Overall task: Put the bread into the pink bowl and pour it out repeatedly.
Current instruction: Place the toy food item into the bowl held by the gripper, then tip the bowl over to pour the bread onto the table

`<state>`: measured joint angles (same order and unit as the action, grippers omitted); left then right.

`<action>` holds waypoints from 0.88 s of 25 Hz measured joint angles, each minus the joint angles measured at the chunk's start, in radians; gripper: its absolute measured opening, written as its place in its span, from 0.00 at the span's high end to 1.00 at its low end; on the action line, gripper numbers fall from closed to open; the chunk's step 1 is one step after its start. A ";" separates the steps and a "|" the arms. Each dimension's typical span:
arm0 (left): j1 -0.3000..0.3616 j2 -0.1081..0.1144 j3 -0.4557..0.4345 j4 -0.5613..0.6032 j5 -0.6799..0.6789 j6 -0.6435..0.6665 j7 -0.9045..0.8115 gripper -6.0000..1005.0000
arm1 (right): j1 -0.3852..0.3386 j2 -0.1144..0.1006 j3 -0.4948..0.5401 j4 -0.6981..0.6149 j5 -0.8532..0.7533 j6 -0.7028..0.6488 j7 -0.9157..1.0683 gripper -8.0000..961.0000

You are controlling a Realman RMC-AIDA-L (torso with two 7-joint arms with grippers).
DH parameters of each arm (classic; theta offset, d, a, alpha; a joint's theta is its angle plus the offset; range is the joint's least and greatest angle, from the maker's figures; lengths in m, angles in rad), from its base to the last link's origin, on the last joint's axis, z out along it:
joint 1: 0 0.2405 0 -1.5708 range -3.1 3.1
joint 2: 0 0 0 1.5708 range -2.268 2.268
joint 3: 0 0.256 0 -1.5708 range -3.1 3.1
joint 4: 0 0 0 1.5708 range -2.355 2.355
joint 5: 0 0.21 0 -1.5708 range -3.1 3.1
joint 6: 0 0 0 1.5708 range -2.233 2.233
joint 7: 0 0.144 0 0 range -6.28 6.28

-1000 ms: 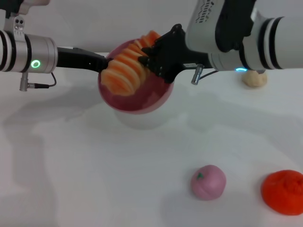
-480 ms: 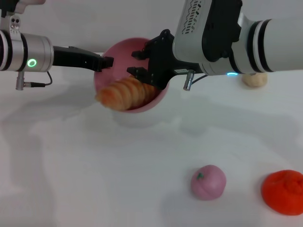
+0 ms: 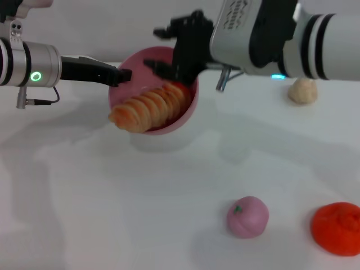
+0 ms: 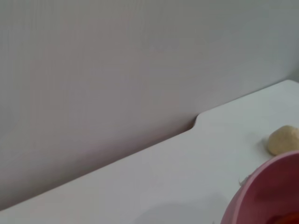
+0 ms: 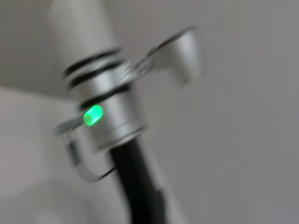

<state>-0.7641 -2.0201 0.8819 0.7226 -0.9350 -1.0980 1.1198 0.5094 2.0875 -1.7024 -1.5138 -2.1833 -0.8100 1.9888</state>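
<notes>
Pink bowl (image 3: 169, 121): held above the white table (image 3: 112, 214), tipped so that its mouth faced up and back toward the head camera. Its rim also showed at a corner of the left wrist view (image 4: 268, 193).

Bread (image 3: 147, 108): lay across the tilted bowl's inside, ridges up, one end poking past the lower rim.

Left gripper (image 3: 121, 75): reached in from the left side and was clamped on the bowl's rim, bearing the bowl off the table.

Right gripper (image 3: 169, 48): hung just above the bowl's far rim, its black fingers (image 3: 157, 66) spread apart and holding nothing; it stood close over the bread without touching it.

Beige lump (image 3: 304, 90): sat on the table at the far right, well apart from the bowl; seen also in the left wrist view (image 4: 283, 139).

Small pink ball (image 3: 247, 216): rested on the near part of the table, green mark on top.

Orange lump (image 3: 337, 228): lay just to the right of the pink ball, at the table's near right.

Right wrist view: showed only the other arm's silver segment (image 5: 105, 116) with a green light.
</notes>
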 joint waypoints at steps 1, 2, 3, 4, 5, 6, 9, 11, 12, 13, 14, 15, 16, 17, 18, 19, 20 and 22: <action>0.000 0.000 0.000 0.000 0.006 0.000 0.000 0.96 | -0.016 0.001 -0.005 -0.018 0.006 0.034 -0.006 0.47; 0.000 -0.001 0.000 -0.001 0.012 0.000 0.000 0.96 | -0.034 0.002 -0.009 -0.036 0.020 0.070 -0.016 0.47; 0.000 -0.001 0.000 -0.001 0.012 0.000 0.000 0.96 | -0.047 0.003 -0.011 -0.045 0.049 0.107 -0.031 0.47; 0.000 -0.006 0.000 -0.001 0.018 0.001 0.000 0.96 | -0.064 0.003 -0.011 -0.056 0.092 0.147 -0.055 0.47; 0.000 -0.007 0.000 -0.001 0.018 0.001 0.000 0.96 | -0.077 0.003 -0.008 -0.059 0.148 0.174 -0.086 0.47; 0.000 -0.008 0.000 -0.001 0.018 0.002 0.001 0.96 | -0.091 0.003 -0.005 -0.061 0.213 0.200 -0.124 0.47; 0.001 -0.017 0.000 0.000 0.018 0.003 0.004 0.96 | -0.141 -0.002 0.003 -0.059 0.495 0.261 -0.320 0.47; 0.002 -0.022 0.000 0.000 0.018 0.004 0.006 0.96 | -0.179 -0.004 0.008 -0.050 0.711 0.264 -0.505 0.47; 0.002 -0.024 0.001 0.001 0.018 0.004 0.006 0.96 | -0.201 -0.004 0.012 -0.043 0.824 0.255 -0.606 0.47; 0.002 -0.025 0.002 0.001 0.018 0.004 0.006 0.96 | -0.223 -0.005 0.018 -0.029 0.959 0.229 -0.724 0.47; 0.001 -0.026 0.002 0.001 0.018 0.004 0.006 0.96 | -0.245 -0.005 0.026 -0.009 1.103 0.188 -0.849 0.47; 0.000 -0.027 0.003 0.001 0.018 0.004 0.007 0.96 | -0.266 -0.005 0.035 0.022 1.240 0.137 -0.961 0.47; -0.001 -0.028 0.004 0.000 0.018 0.004 0.007 0.96 | -0.283 -0.006 0.045 0.057 1.355 0.068 -1.059 0.47; -0.003 -0.029 0.004 0.000 0.018 0.005 0.007 0.96 | -0.298 -0.006 0.056 0.100 1.473 -0.014 -1.154 0.47; -0.004 -0.031 0.004 0.000 0.018 0.004 0.007 0.96 | -0.313 -0.006 0.067 0.156 1.581 -0.112 -1.247 0.47; -0.005 -0.032 0.007 -0.001 0.016 0.004 0.007 0.96 | -0.321 -0.006 0.077 0.199 1.647 -0.181 -1.302 0.47; -0.006 -0.033 0.011 -0.001 0.014 0.004 0.007 0.96 | -0.330 -0.006 0.086 0.240 1.711 -0.256 -1.356 0.47; -0.007 -0.035 0.023 -0.001 0.008 0.004 0.007 0.96 | -0.343 -0.006 0.110 0.316 1.781 -0.346 -1.404 0.47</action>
<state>-0.7709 -2.0549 0.9045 0.7213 -0.9271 -1.0944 1.1269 0.1660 2.0817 -1.5923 -1.1976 -0.4026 -1.1557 0.5852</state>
